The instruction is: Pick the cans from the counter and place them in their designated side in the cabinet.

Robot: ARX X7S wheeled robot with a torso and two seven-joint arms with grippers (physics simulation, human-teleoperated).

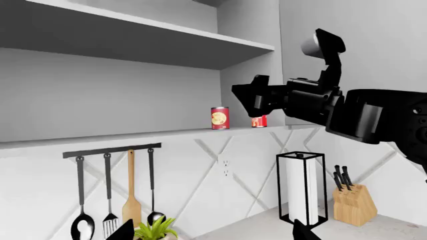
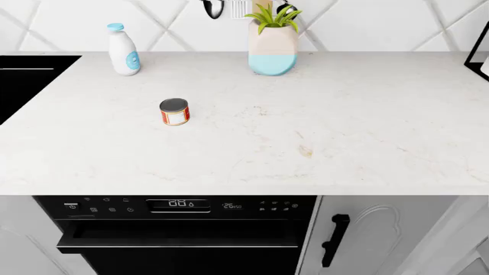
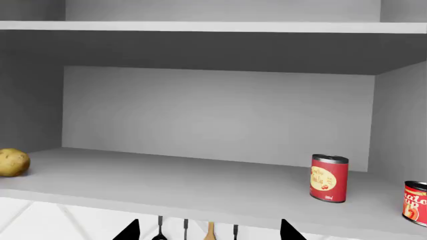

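Observation:
One squat can (image 2: 174, 112) with a red-and-white label and grey top stands alone on the white counter (image 2: 328, 132); neither gripper shows in the head view. On the lower cabinet shelf (image 3: 167, 185) a taller red can with a yellow label (image 3: 329, 178) (image 1: 219, 118) stands near the right wall. Another squat red can (image 3: 415, 201) (image 1: 259, 121) stands beside it. My right gripper (image 3: 209, 232) is open and empty, above and in front of the shelf edge. My left gripper (image 1: 213, 234) is open and empty too, lower down and facing the shelf. The right arm (image 1: 347, 110) partly covers the squat can there.
A potato (image 3: 12, 162) lies at the shelf's left end. A white bottle (image 2: 122, 50) and a potted plant (image 2: 272, 40) stand at the counter's back. Hanging utensils (image 1: 110, 190), a paper-towel holder (image 1: 301, 187) and a knife block (image 1: 353, 202) line the wall.

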